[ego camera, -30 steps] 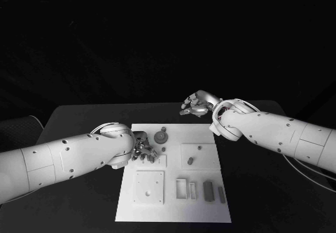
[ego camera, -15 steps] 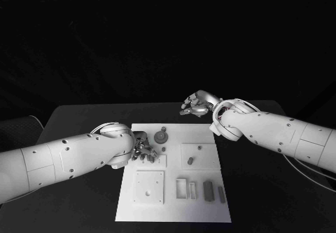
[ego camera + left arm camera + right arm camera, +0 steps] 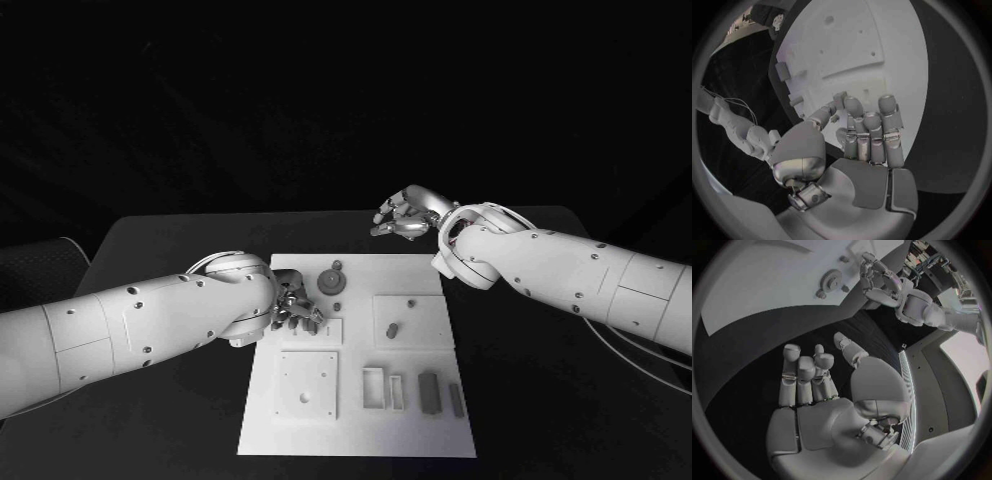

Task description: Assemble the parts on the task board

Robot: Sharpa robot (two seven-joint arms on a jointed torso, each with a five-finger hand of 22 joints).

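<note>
- Your left hand (image 3: 296, 307) hides a small part of the task board (image 3: 361, 440) w/ fingers over its left edge; can't tell if it grips a part.
- Right hand (image 3: 408, 214): empty, fingers loosely apart, beyond the board's far edge, well apart from the gear-shaped part (image 3: 333, 283).

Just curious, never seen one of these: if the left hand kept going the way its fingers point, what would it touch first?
Probably the task board: the left hand hangs over it, fingers aimed at its recessed plates. How far above is unclear.
</note>
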